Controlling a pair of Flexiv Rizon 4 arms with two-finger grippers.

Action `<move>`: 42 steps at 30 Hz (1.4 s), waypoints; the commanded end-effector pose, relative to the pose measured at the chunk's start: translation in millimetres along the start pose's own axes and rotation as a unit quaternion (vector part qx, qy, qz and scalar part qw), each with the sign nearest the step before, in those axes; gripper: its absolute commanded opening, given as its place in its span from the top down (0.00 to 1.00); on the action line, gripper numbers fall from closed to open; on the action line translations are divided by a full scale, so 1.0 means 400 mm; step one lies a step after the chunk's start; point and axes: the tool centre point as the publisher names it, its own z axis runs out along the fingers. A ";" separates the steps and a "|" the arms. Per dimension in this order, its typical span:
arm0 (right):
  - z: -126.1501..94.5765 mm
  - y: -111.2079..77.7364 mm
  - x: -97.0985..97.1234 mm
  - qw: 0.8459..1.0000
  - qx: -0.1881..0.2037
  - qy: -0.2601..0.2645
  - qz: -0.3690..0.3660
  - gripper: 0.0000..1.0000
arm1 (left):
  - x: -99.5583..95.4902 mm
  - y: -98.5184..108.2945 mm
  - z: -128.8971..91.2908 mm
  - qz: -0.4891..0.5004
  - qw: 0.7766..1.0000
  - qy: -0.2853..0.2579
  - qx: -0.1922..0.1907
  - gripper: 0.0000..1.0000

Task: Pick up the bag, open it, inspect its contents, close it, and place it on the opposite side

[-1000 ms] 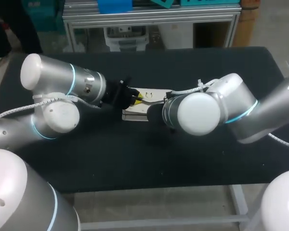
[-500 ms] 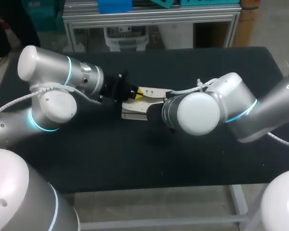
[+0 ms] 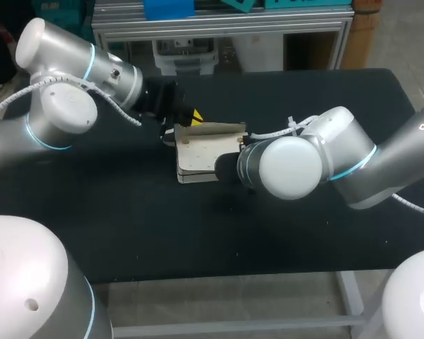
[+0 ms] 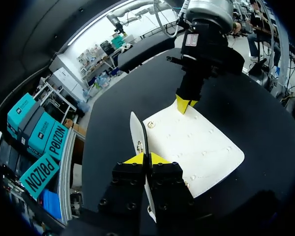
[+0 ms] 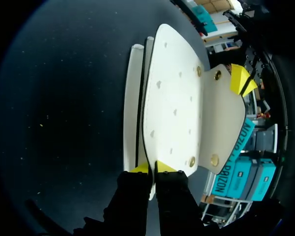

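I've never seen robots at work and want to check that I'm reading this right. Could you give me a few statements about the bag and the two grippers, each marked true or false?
1. A white bag lies on the black table. True.
2. The left gripper is open and clear of the bag. False: it is shut on the edge of the bag's flap.
3. The right gripper pinches the bag's edge at the end opposite the left gripper. True.
4. The flap is snapped shut. False: it stands raised off the body, and its gold snaps are apart from those on the body.
5. A person's hand steadies the bag. False: only the two grippers touch it.
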 end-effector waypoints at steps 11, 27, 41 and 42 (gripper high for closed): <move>0.010 -0.004 0.011 1.000 -0.002 -0.003 0.000 1.00 | 0.065 0.025 0.014 0.027 1.000 -0.010 0.006 0.00; 0.010 -0.004 0.011 1.000 -0.002 -0.003 0.000 1.00 | 0.014 0.036 0.101 -0.005 1.000 -0.027 -0.012 0.15; 0.010 -0.004 0.011 1.000 -0.002 -0.003 0.000 1.00 | -0.041 0.096 0.154 -0.036 0.999 0.001 -0.039 0.47; 0.010 -0.004 0.011 1.000 -0.002 -0.003 0.000 1.00 | -0.043 0.098 0.155 -0.038 0.998 0.003 -0.040 0.47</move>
